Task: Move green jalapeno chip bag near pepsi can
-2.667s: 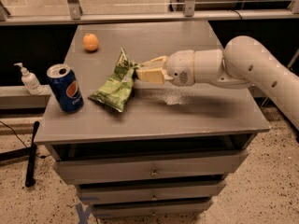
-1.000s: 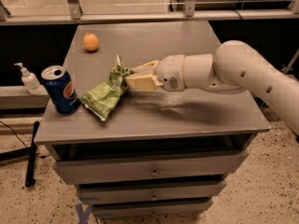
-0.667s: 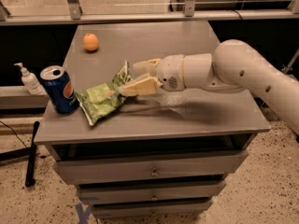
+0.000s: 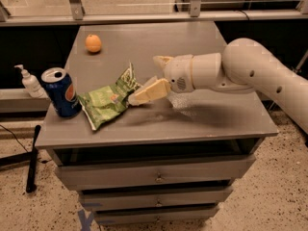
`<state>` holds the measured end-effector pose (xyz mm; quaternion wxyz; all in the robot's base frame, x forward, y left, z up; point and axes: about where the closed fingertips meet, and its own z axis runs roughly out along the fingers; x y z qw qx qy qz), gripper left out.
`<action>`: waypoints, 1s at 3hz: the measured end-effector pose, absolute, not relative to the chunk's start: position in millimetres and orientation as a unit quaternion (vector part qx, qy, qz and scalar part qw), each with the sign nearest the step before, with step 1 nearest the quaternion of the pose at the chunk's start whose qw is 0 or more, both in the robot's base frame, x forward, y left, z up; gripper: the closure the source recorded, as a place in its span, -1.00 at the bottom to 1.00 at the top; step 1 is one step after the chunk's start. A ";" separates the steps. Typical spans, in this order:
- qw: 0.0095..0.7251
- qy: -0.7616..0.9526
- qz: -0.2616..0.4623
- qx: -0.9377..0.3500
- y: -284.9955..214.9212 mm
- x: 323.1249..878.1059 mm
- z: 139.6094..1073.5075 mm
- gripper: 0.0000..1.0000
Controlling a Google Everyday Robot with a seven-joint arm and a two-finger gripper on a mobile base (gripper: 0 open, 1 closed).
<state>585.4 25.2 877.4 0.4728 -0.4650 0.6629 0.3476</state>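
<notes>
Camera view, centre: my cream two-finger gripper [image 4: 153,76] has spread open, releasing the crinkled light-green foil jalapeno chip bag [image 4: 107,102], carried left since a second ago and now lying just beside the blue pepsi can [image 4: 61,91] at left; placement looks complete. Grey cabinet drawers [image 4: 154,176] below are shut, contents hidden.

A single camera looks down from above and in front of a grey cabinet, angled toward its tabletop [image 4: 216,124] and facing the metal rail [image 4: 144,17] behind it. It sits fairly near: the whole tabletop fills the middle of the view, with the drawers [image 4: 154,177] and speckled floor [image 4: 274,201] below. The white arm [image 4: 260,71] comes in from the right edge, and its end effector [image 4: 147,80] hangs just left of centre, low over the tabletop.
</notes>
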 end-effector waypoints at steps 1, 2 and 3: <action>0.482 0.683 0.310 -0.453 -21.8 609.6 875.6 -1.00; 0.495 0.699 0.271 -0.438 -94.3 636.9 880.5 -1.00; 0.511 0.704 0.226 -0.438 -167.7 657.7 907.2 -1.00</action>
